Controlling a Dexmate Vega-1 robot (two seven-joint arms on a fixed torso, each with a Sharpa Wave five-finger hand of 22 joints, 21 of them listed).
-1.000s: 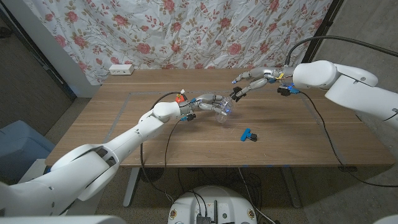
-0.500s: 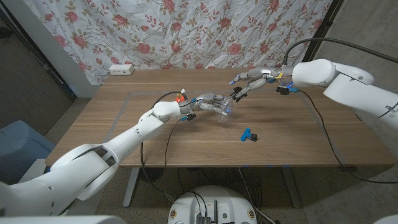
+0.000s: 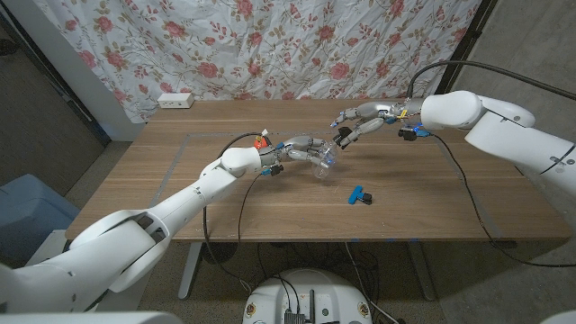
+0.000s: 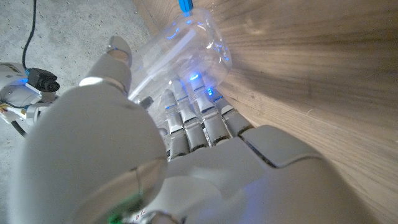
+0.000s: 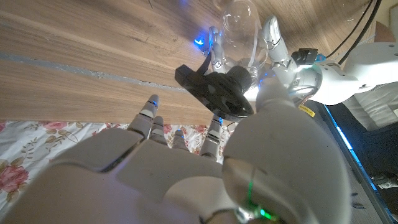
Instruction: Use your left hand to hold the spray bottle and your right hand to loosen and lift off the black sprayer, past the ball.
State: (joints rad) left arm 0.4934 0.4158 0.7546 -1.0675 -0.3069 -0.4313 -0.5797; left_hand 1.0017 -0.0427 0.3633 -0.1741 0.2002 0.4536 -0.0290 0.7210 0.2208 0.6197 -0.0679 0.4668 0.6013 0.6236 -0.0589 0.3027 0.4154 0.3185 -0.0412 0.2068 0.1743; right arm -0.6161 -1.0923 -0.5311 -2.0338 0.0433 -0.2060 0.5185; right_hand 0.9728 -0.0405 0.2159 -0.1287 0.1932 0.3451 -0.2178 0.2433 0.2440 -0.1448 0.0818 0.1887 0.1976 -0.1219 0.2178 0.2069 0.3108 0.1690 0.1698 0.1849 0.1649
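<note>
Spray bottle (image 3: pixel 322 162) gripped in left robot hand (image 3: pixel 301 149); right robot hand (image 3: pixel 360 123) reaches for black sprayer (image 5: pixel 214 90) (atop bottle).

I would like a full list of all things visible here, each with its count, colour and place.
spray bottle: one, clear plastic, middle of the table, held by the left hand.
black sprayer: one, black, on the bottle's neck, at the right hand's fingers.
blue object: one, blue and black, on the table nearer the front edge.
power strip: one, white, far left corner of the table.
table: one, brown wood.
curtain: one, white with red flowers, behind the table.
left hand: one, grey-white, grips the bottle.
right hand: one, grey-white, fingers reach the sprayer; grip unclear.
</note>
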